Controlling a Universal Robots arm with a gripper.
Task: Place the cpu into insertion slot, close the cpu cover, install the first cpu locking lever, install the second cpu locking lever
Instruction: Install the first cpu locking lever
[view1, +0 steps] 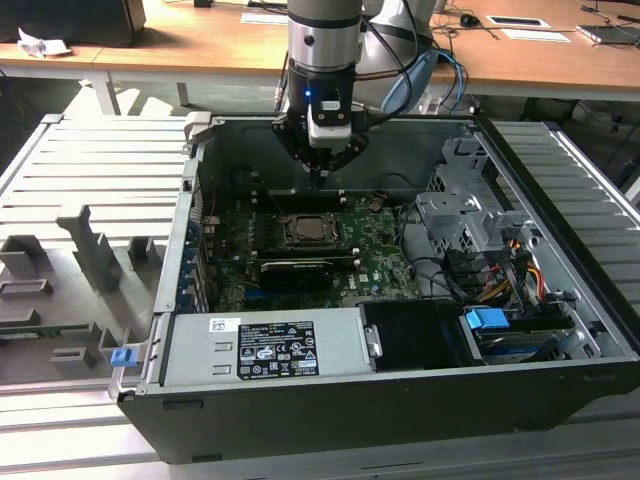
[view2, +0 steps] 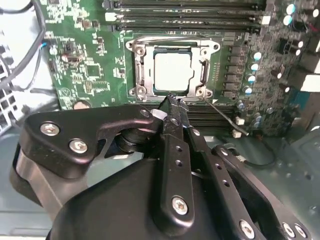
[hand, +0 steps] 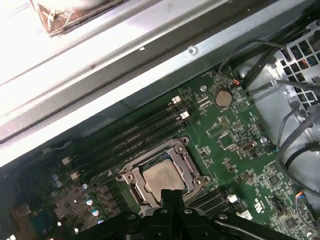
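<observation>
Cpu (view2: 172, 70) lies framed by the lowered cpu cover (view2: 141, 75); the end effector (view2: 172, 99) hangs just above its edge, fingers pressed together, empty.

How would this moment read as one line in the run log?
cpu: seated | cpu cover: closed over it | pincer: shut, tip near cover's edge

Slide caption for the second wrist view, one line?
Shut gripper at the edge of the cpu cover, which lies closed around the cpu.
</observation>
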